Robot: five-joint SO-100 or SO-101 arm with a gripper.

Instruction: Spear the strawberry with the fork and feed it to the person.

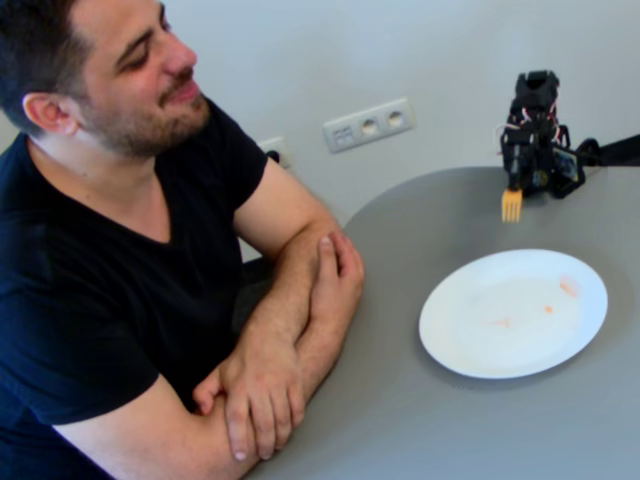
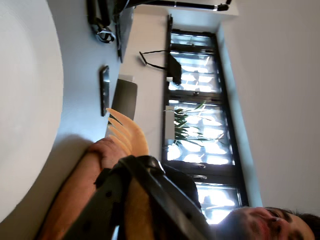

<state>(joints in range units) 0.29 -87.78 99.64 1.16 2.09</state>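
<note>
Yellow-orange plastic marks the fork [image 1: 512,205], which is hanging tines-down from the black arm's gripper [image 1: 513,190] at the upper right of the fixed view. The arm is sitting folded and upright at the far edge of the grey table [image 1: 420,420], its tip pointing straight down. The fork is hovering clear of the white plate [image 1: 450,330], which is lying just below and slightly right of it in the frame. No whole strawberry is showing; only faint orange-pink smears are marking the plate, so the fruit cannot be located. The person [image 1: 110,250] is sitting at the left of the frame, arms folded on the table edge, head tilted, well apart from the fork.

In the wrist view, which is lying on its side, the fork [image 2: 129,135] is pointing toward the upper left, its tines empty. The gripper [image 2: 131,172] is clamping the fork's handle at lower centre. The person's [image 2: 265,225] face is showing at the lower right and a forearm at the lower left. Judged from this, any feeding move would be travelling leftward across the table.
</note>
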